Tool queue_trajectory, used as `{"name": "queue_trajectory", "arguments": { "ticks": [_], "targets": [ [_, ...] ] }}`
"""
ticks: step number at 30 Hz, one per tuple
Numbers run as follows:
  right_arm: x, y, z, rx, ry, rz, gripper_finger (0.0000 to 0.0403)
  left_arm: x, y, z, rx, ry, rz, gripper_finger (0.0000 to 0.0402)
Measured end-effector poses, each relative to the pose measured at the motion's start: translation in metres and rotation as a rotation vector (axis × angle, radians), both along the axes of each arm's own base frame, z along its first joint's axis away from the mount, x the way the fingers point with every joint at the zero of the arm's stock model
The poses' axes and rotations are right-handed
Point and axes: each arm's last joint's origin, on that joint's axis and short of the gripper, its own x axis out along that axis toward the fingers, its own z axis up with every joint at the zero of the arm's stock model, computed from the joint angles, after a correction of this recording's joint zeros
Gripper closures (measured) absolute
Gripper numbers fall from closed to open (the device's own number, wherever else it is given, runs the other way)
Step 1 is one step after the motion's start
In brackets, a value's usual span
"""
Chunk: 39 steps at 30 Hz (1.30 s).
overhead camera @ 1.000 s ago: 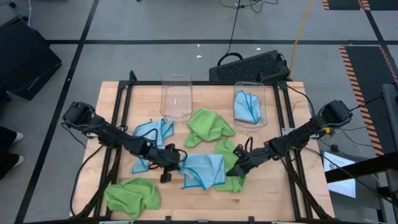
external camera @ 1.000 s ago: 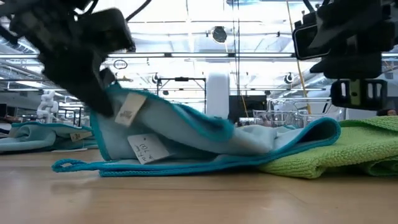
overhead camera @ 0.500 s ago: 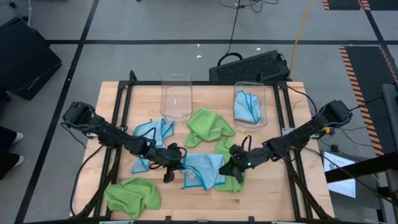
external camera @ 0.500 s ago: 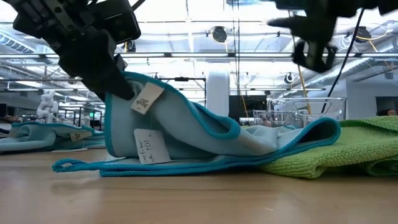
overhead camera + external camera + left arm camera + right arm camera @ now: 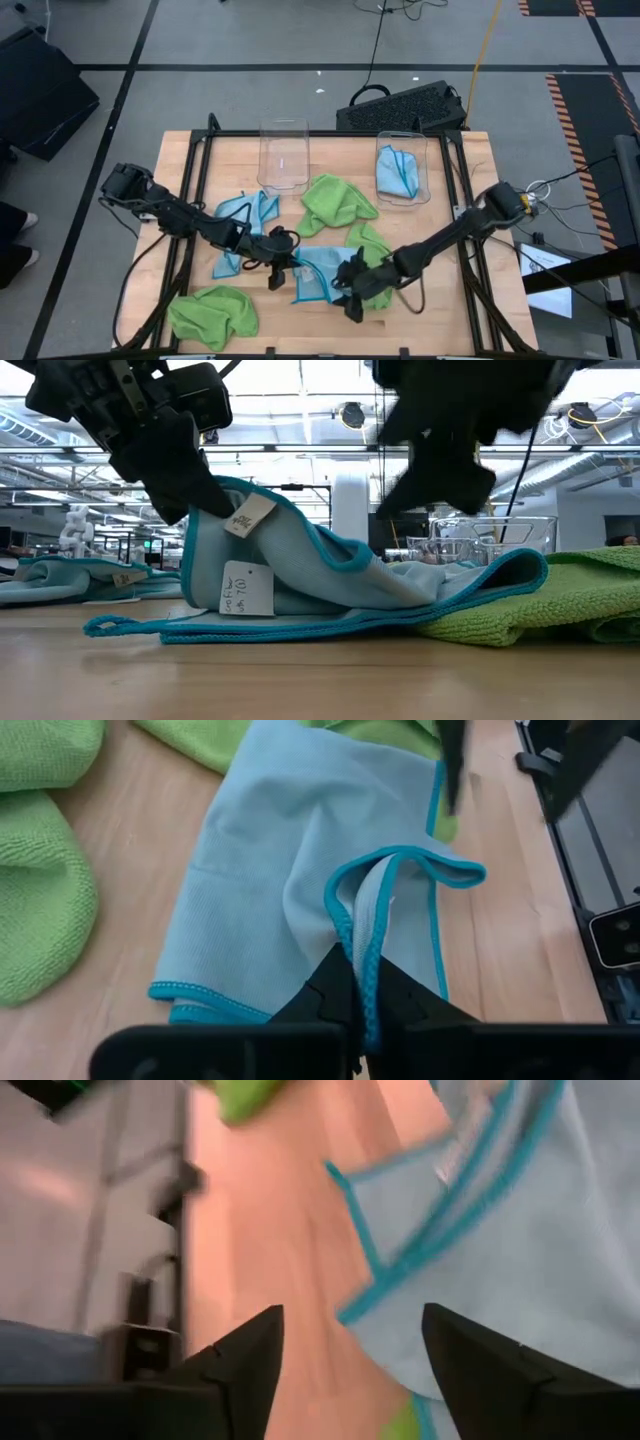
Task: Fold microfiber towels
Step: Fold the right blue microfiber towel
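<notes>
Now the left pincer (image 5: 365, 1010) pinches the blue towel's (image 5: 290, 860) edge (right pincer (image 5: 350, 1350) spread above it).

The right pincer (image 5: 440, 460) in the low view is a dark blur, its fingers indistinct. The blue towel's (image 5: 300, 850) pinched hem vanishes between the left pincer's (image 5: 365, 1020) fingers. The tag (image 5: 245, 592) writing is too small to read.

bright, even overhead light (right wrist view motion-blurred), soft shadows.
</notes>
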Motion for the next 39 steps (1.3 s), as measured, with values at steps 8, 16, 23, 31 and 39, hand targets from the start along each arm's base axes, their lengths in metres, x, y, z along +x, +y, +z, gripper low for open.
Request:
{"name": "queue_trajectory", "arguments": {
  "ticks": [8, 16, 23, 31, 39],
  "targets": [
    [0.018, 0.024, -0.018, -0.079, 0.013, -0.07, 0.0174, 0.0, 0.001, -0.001, 0.0, 0.011, 0.007, 0.0397],
    [0.029, 0.039, -0.031, -0.201, 0.145, -0.147, 0.0188, 0.001, 0.008, -0.002, 0.014, 0.035, 0.021, 0.0396],
    [0.031, 0.035, -0.027, -0.229, 0.146, -0.21, 0.0204, 0.002, 0.012, -0.002, 0.013, 0.035, 0.031, 0.039],
    [0.033, 0.03, -0.027, -0.234, 0.155, -0.221, 0.0294, 0.002, 0.014, -0.003, 0.009, 0.039, 0.04, 0.039],
    [0.035, 0.019, -0.014, -0.224, 0.172, -0.186, 0.0397, 0.001, 0.015, -0.005, 0.024, 0.068, 0.045, 0.0392]
  ]
}}
